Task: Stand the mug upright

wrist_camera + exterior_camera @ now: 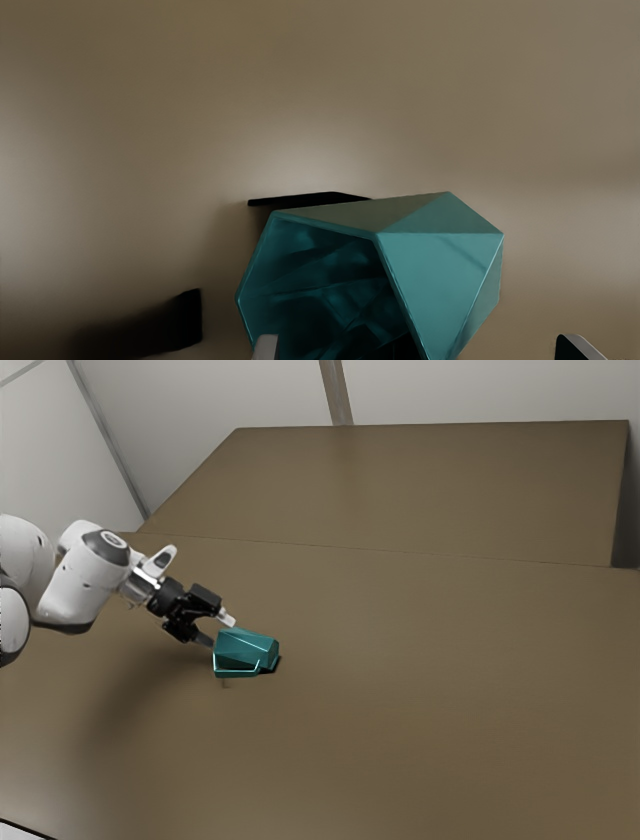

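One teal mug (440, 280), on its side, mouth by one jaw, other jaw apart, jaws open

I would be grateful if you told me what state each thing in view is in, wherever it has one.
Faceted teal mug: tipped on its side, not upright.
Black two-finger gripper: open, at the mug.
Franka arm: reaching toward the mug.

The table (420, 720) is brown, and a thin line (400, 551) crosses it. Beyond it is a pale wall (480, 390) with a brownish strip (337, 390).
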You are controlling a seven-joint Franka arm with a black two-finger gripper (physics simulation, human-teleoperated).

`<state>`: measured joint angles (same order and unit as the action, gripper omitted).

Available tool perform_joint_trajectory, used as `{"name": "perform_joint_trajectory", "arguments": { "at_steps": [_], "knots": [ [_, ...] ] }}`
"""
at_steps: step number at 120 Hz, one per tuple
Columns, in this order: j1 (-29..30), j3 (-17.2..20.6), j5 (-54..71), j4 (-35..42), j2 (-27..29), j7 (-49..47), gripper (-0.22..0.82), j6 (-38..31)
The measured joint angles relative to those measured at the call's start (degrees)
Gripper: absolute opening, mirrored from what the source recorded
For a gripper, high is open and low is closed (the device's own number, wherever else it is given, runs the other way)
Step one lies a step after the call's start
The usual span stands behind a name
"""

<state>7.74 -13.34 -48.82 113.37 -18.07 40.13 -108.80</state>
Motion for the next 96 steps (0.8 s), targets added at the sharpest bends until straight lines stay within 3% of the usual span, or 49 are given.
{"name": "perform_joint_trajectory", "arguments": {
  "at_steps": [24, 45, 56, 73, 96],
  "knots": [
    [-0.1, 0.24, -3.99, -0.06, -0.68, 3.81, 0.58, 2.31],
    [0.23, 0.23, -5.52, 0.02, -1.01, 6.09, 0.17, 4.34],
    [0.41, 0.24, -6.14, -0.03, -1.01, 7.06, 0.03, 5.18],
    [0.52, 0.25, -7.03, -0.13, -0.71, 8.36, -0.09, 6.77],
    [0.09, 0.25, -8.17, -0.06, 1.38, 9.76, -0.15, 9.81]
  ]
}}
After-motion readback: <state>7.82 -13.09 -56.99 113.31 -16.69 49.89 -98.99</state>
